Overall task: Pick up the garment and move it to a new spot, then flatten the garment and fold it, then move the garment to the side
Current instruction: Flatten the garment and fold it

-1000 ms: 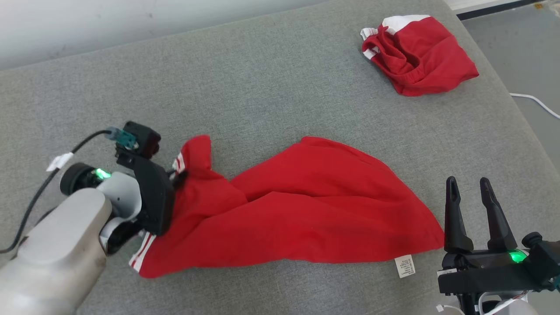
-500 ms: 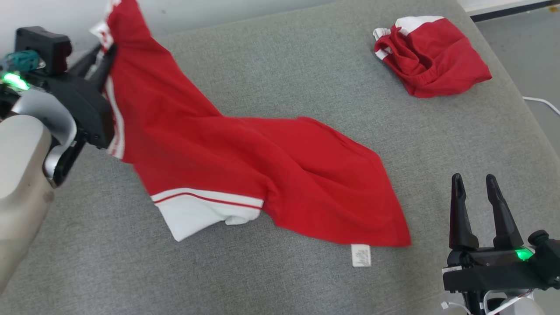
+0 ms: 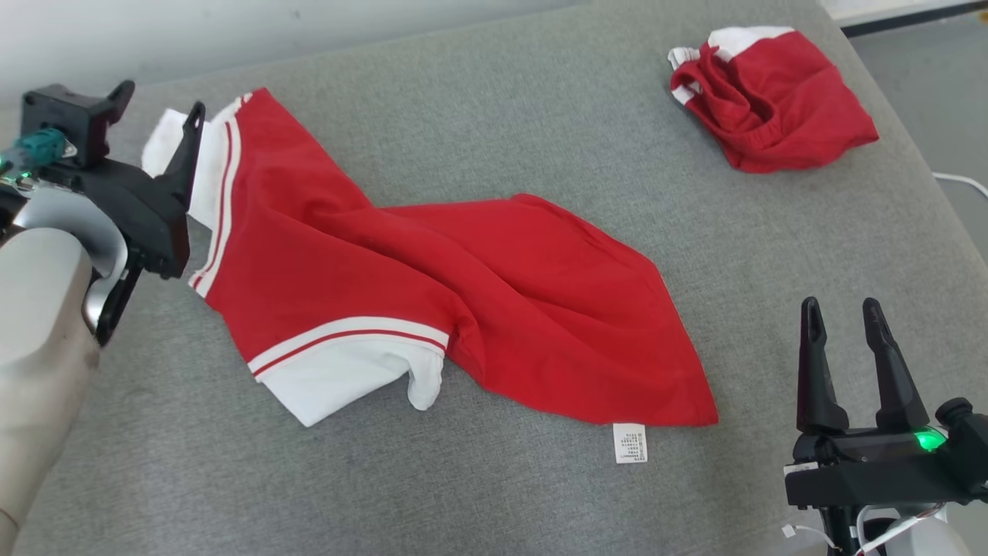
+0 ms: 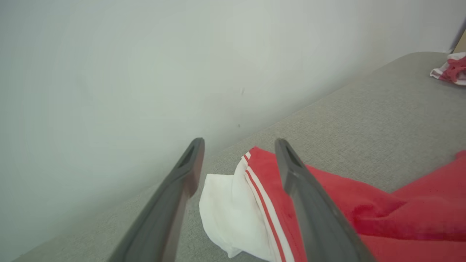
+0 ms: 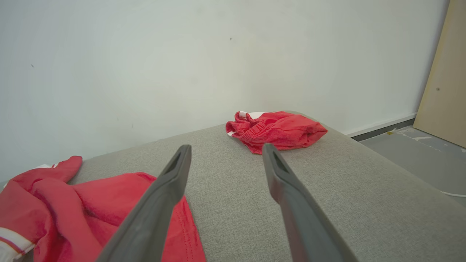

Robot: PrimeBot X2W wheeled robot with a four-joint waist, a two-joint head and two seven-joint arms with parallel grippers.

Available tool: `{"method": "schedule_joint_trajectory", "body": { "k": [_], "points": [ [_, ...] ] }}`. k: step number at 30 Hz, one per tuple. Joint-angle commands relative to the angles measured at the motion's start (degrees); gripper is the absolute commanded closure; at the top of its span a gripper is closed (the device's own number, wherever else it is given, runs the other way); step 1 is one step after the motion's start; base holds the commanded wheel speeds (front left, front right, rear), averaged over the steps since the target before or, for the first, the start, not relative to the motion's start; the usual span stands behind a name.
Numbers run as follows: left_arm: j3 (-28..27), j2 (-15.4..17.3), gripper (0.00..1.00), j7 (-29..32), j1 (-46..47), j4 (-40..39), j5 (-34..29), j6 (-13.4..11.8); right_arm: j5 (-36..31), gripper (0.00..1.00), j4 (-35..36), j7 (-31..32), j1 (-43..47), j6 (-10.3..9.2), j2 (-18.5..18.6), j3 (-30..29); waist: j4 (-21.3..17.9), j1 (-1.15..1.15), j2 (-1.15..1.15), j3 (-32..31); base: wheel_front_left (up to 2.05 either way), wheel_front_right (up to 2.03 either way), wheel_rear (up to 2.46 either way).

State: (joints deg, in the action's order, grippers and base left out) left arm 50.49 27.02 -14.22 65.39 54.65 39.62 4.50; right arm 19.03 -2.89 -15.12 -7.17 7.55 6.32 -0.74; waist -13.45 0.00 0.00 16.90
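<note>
Where red garment (image 3: 463, 286) lies on grey surface (image 3: 494, 108): left gripper (image 3: 158, 108), spread wide, empty, at its white sleeve (image 4: 225, 214); right gripper (image 3: 841, 309), spread wide, empty, well apart.

The garment (image 3: 494, 301) by the left jaws is soft, matt red cloth with white cloth sleeves, limp and creased. The surface (image 3: 494, 123) under it shows a coarse grey weave, matt, slightly rough. The fingers (image 4: 309, 203) of the left jaws: dark, smooth, matt plastic by the look. Well ahead of the right jaws, the crumpled garment (image 3: 787, 116) is the same dull cloth. The wall (image 5: 145, 54) beyond: smooth, matt. The panel (image 5: 442, 72) to their right: pale wood.
</note>
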Motion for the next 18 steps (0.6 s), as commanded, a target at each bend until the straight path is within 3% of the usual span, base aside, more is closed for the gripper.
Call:
{"method": "schedule_joint_trajectory", "body": {
  "k": [1,8,14,18],
  "points": [
    [-1.25,-0.23,0.0,-0.66,-0.76,-0.44,0.88,-0.42,-0.37,0.0,0.07,-0.02,0.38,-0.14,0.48,-0.24,1.22,0.0,0.0,-1.6,0.0,0.0,0.0],
    [-12.58,1.4,0.0,-0.85,-8.49,-15.51,-1.38,-4.37,-0.73,0.0,0.98,-0.02,2.39,-0.14,1.1,-0.58,5.06,0.0,0.0,-6.24,0.0,0.0,0.0],
    [-23.44,2.38,0.0,-0.87,-21.68,-31.14,-5.4,-8.27,-1.07,0.0,1.68,-0.01,4.41,-0.14,1.46,-0.66,8.56,0.0,0.0,-9.34,0.0,0.0,0.0],
    [-27.88,2.34,0.0,-0.88,-31.14,-39.01,-8.2,-10.13,-1.24,0.0,2.1,-0.01,5.75,-0.14,1.46,-0.88,10.59,0.0,0.0,-11.1,0.0,0.0,0.0]
  ]
}}
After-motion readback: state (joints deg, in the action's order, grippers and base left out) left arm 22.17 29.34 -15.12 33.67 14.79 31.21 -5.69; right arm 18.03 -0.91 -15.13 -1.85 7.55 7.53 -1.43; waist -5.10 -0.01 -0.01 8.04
